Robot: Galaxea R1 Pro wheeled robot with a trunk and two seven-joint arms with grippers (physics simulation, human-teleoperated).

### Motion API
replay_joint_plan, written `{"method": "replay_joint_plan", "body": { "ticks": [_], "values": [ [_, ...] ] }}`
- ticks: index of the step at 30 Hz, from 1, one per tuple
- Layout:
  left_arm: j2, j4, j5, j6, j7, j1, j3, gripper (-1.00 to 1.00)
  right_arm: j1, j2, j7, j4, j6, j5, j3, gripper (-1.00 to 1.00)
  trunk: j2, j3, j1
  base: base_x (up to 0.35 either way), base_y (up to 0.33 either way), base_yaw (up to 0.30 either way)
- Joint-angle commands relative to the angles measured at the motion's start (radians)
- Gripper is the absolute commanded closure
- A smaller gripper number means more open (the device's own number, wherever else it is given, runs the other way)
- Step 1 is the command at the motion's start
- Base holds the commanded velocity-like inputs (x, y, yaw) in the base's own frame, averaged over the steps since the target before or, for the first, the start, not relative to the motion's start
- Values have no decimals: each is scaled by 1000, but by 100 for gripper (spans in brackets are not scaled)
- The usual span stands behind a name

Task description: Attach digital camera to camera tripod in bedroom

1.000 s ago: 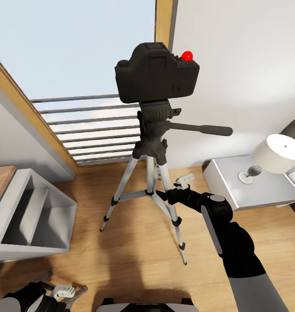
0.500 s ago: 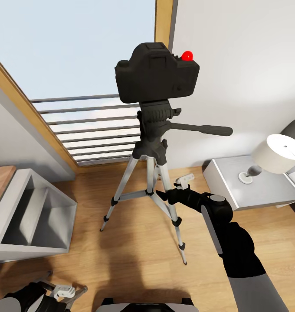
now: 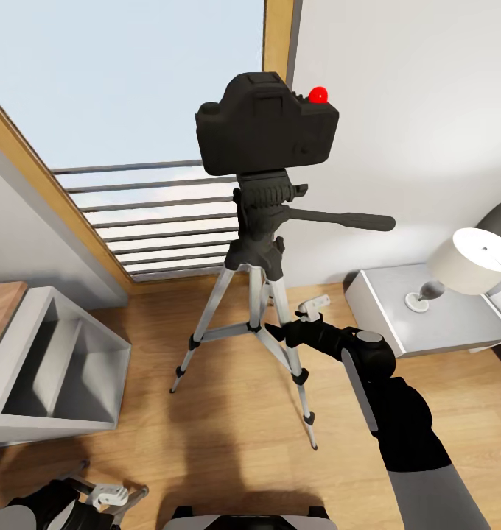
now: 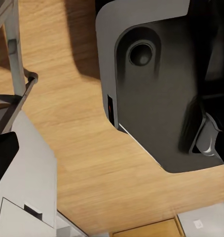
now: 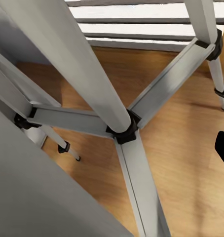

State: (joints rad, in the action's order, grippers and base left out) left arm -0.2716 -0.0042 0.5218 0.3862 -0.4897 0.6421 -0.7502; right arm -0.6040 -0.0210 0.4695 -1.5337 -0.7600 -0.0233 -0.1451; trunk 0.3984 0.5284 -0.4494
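The matte-black digital camera, red button on top, sits squarely on the black head of the camera tripod. The tripod stands on the wood floor before the window, its pan handle pointing right. My right gripper is low beside the tripod's silver legs, well below the camera, open and holding nothing. In the right wrist view the leg braces and their black hub are very close. My left gripper hangs open and empty near my base at the lower left.
A grey nightstand with a white lamp stands at the right, and a grey open shelf unit at the left. The window railing is behind the tripod. The left wrist view shows my base over wood floor.
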Motion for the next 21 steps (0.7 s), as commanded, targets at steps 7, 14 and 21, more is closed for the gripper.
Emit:
{"method": "replay_joint_plan", "body": {
  "ticks": [7,14,21],
  "values": [
    [0,0,11,6,-3,1,-8,-100,-1,0,8,-3,-8,-4,1,-100,2,1,-1,0,0,0],
    [0,0,10,6,-3,1,-8,-100,-1,14,16,-10,-11,-1,-1,-100,2,1,-1,0,0,0],
    [0,0,10,6,-3,1,-8,-100,-1,36,52,-23,-15,0,-3,-100,2,1,-1,0,0,0]
  ]
}}
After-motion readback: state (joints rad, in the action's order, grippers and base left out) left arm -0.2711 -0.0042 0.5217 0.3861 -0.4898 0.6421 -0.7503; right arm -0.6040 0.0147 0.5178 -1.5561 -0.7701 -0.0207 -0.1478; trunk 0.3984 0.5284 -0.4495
